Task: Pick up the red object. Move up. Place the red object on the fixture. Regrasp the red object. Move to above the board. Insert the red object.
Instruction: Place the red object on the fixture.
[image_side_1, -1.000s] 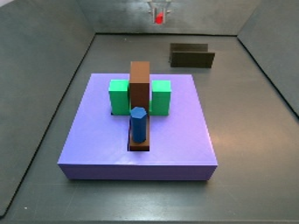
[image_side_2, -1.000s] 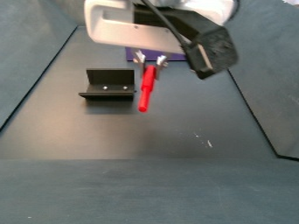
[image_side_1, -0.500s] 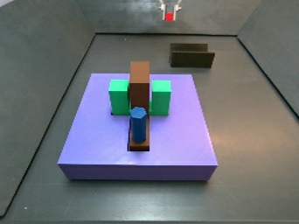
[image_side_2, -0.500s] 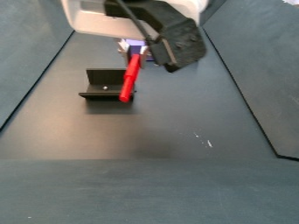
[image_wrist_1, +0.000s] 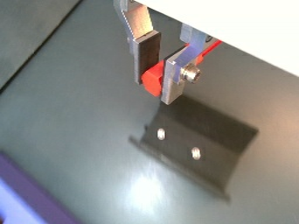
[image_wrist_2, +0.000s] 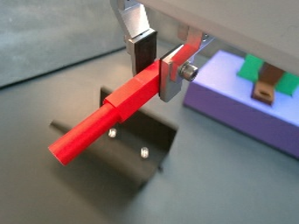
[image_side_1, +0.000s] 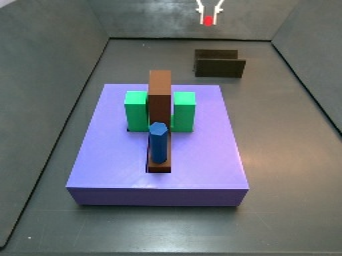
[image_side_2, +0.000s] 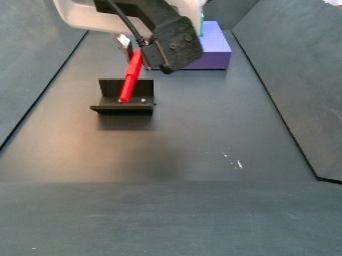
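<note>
The gripper (image_wrist_2: 160, 63) hung above the fixture (image_wrist_2: 131, 154), its two silver fingers (image_wrist_1: 142, 45) drawn in tight on the upper end of the red object (image_wrist_2: 105, 118). The peg slanted down and away from the pads, its free end out past the bracket's edge in a wrist view. In a side view the red object (image_side_2: 132, 78) hung tilted, its lower tip close above the fixture (image_side_2: 123, 98); whether it touched could not be told.

The main risk appeared to be the tilt. Held only at one end, the peg could pivot between the pads if its tip caught the fixture's back wall or rim, and it might then land askew or roll off onto the grey floor (image_side_2: 201, 150), spoiling the regrasp. Releasing too high could cause the same.

The board (image_side_1: 160, 150) lay well apart from the gripper (image_side_1: 210, 14), carrying the green blocks (image_side_1: 138, 111), brown bar (image_side_1: 160, 95) and blue peg (image_side_1: 158, 142). Nothing stood between the gripper and the fixture (image_side_1: 219, 64) below it.
</note>
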